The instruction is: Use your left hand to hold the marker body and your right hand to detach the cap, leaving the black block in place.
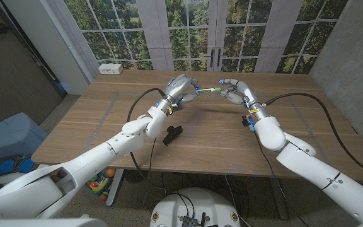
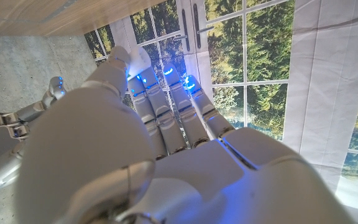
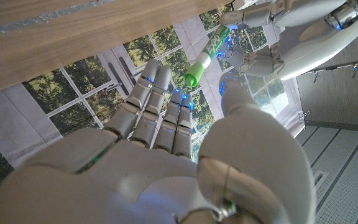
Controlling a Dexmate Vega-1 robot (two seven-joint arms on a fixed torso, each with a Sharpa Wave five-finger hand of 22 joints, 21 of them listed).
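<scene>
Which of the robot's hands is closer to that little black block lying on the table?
The left. The left hand is raised beyond the black block, its forearm passing close beside it. The right hand is farther off, across the table, at the green marker.

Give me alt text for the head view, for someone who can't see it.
Above a wooden table, the left hand and right hand meet at a green marker held in the air between them. A black block lies on the table nearer the robot.

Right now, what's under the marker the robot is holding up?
Bare wooden table lies beneath the marker, held up by the left hand. The black block sits nearer, not underneath.
</scene>
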